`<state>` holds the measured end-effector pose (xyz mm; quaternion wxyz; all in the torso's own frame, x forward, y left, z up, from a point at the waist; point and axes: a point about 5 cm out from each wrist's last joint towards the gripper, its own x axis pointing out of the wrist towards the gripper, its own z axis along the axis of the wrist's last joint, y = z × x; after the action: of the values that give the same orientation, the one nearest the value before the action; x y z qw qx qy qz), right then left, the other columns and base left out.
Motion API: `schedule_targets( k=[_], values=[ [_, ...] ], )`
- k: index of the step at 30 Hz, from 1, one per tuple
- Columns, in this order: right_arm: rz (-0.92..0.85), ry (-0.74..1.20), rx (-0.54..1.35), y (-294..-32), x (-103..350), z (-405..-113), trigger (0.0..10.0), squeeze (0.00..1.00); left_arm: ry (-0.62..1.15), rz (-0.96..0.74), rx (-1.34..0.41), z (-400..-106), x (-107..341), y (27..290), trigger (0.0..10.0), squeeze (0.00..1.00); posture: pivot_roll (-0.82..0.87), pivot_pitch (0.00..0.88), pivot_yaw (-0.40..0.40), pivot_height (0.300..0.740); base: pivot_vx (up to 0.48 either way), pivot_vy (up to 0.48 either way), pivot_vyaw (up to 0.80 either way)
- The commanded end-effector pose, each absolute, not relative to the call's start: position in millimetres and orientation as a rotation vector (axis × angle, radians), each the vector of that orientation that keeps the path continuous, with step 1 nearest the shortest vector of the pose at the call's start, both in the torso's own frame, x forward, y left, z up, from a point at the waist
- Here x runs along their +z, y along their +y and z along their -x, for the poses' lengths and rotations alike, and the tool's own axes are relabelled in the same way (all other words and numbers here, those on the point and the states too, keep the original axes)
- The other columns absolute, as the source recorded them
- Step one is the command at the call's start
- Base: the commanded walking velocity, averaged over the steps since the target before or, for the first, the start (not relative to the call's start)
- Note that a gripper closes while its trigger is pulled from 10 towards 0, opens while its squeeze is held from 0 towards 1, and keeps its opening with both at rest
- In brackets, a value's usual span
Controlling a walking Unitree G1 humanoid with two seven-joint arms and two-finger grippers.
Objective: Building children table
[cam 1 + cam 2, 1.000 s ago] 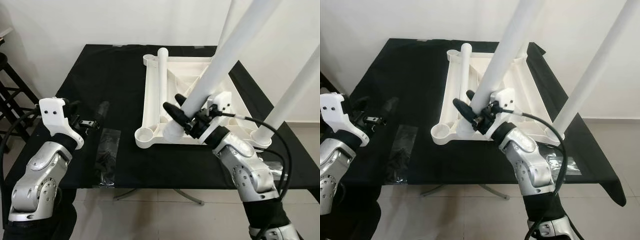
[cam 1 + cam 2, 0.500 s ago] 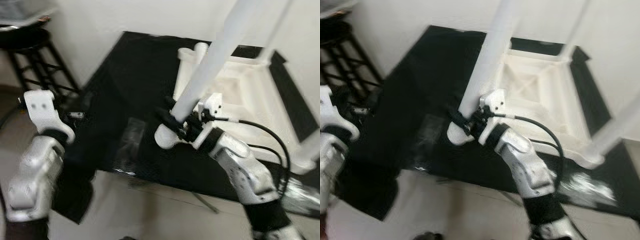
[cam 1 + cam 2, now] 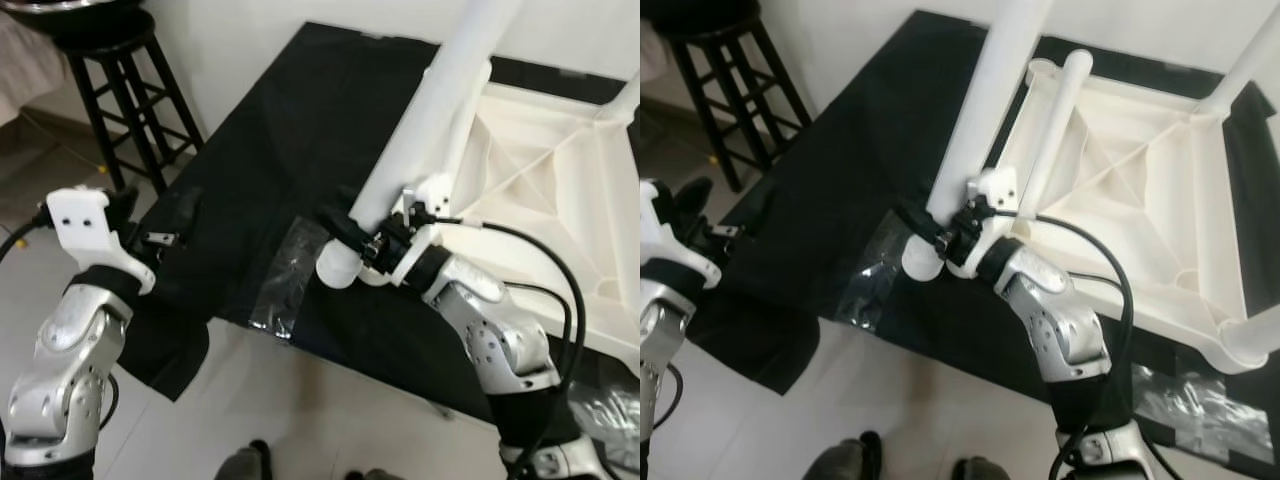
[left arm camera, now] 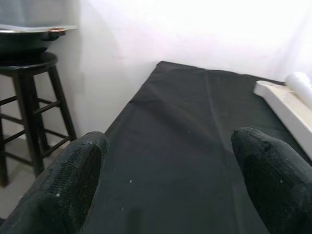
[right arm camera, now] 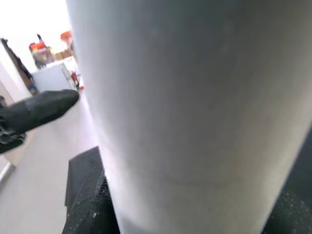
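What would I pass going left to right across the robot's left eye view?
Black stool → left end effector → clear plastic bag on the black tablecloth → right end effector gripping the white table leg → upturned white tabletop.

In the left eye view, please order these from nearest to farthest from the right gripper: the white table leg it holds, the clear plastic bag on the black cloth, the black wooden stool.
1. White table leg: inside the right gripper.
2. Clear plastic bag: just to the gripper's left, flat on the black cloth.
3. Black wooden stool: far left, on the floor beyond the cloth's edge.
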<state>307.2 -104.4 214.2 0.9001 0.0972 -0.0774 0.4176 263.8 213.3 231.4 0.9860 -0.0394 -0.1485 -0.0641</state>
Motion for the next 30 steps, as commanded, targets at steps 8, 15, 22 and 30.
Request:
schedule_targets(
  k=[8, 15, 22, 30],
  values=[
    [-0.223, -0.208, 0.865, -104, 221, -305, 10.0, 0.00, -0.267, 0.070, -0.150, -267, 226, 211, 10.0, 0.00, 0.06, 0.201, -0.085, 0.740, 0.280, 0.000, -0.20],
    [-0.323, -0.245, 0.917, -100, 232, -303, 10.0, 0.00, -0.265, 0.066, -0.159, -269, 225, 212, 10.0, 0.00, 0.07, 0.192, -0.079, 0.740, 0.324, 0.000, 0.00],
    [-0.503, -0.314, 1.062, -101, 254, -288, 10.0, 0.00, -0.273, 0.079, -0.164, -268, 226, 212, 10.0, 0.00, 0.07, 0.191, -0.078, 0.740, 0.221, 0.000, 0.00],
    [-0.349, -0.250, 1.306, -99, 248, -266, 10.0, 0.00, -0.268, 0.087, -0.176, -268, 225, 210, 10.0, 0.00, 0.06, 0.192, -0.081, 0.740, 0.000, 0.000, 0.00]
  ],
)
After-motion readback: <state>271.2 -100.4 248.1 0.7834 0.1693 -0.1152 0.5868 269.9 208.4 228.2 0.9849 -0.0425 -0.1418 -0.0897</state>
